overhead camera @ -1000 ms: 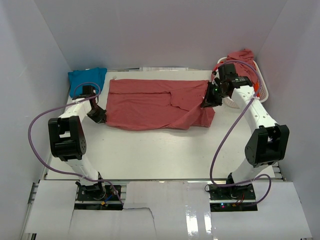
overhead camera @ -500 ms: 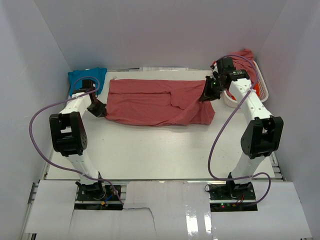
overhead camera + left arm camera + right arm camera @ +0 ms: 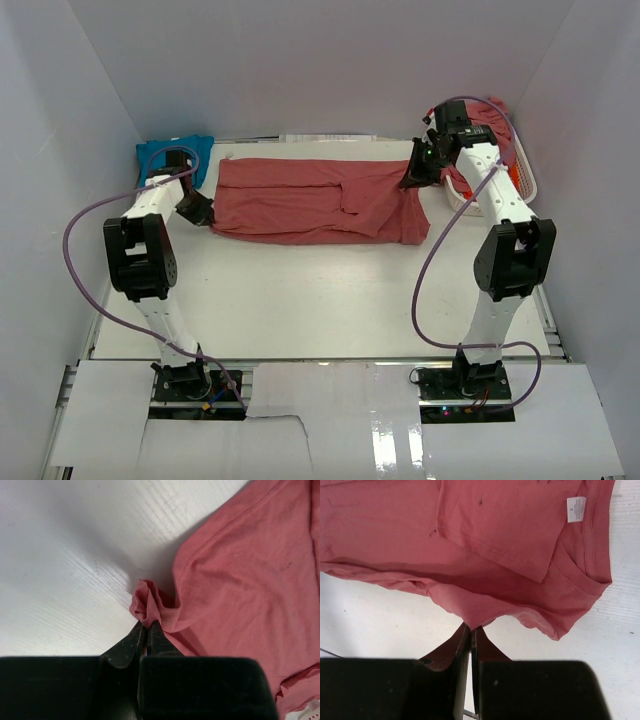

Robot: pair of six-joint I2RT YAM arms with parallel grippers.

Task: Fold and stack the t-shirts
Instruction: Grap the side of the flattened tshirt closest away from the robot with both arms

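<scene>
The left gripper [image 3: 147, 626] is clamped on a bunched corner of the red shirt [image 3: 310, 200]; the right gripper [image 3: 471, 629] pinches its opposite edge, cloth spread between them.

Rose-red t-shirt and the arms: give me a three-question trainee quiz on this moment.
1. True or false: the left fingers and right fingers are both shut on the rose-red t-shirt.
2. Where does the turquoise t-shirt lie? A. at the far-left corner of the table; B. on the rose-red t-shirt; C. between the arm bases.
3. Name the small white thing sewn on the shirt in the right wrist view.
Key: 1 true; 2 A; 3 the size label.
</scene>
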